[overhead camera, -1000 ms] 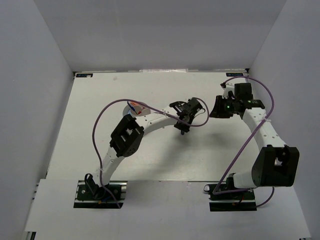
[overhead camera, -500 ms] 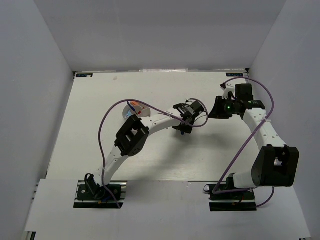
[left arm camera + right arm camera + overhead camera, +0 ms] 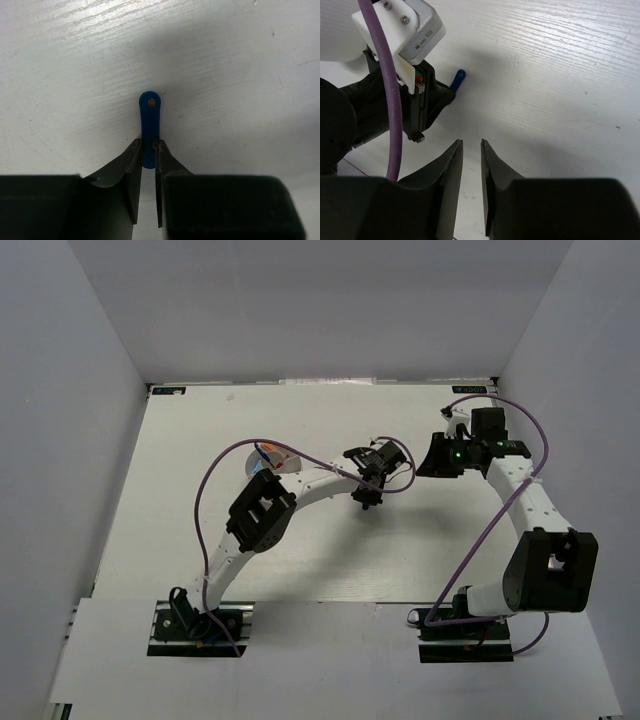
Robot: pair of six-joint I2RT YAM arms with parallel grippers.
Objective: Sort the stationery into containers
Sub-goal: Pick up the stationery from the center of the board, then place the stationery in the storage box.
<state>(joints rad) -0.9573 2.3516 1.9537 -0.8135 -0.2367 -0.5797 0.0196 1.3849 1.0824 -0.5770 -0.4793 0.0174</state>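
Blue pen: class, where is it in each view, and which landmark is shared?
Top external: not discernible; hidden under the left end effector, centre.
Left wrist: blue pen, centre, gripped.
Right wrist: upper left, protruding from the left end effector, the shared landmark.

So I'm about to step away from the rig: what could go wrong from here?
1. The left end effector pinches the blue pen with only its fingertips, so it may pivot or slip out before reaching the tub.
2. The right end effector, empty with jaws narrowly apart, sits close to the left arm's wrist; a swing by either arm could make them collide.
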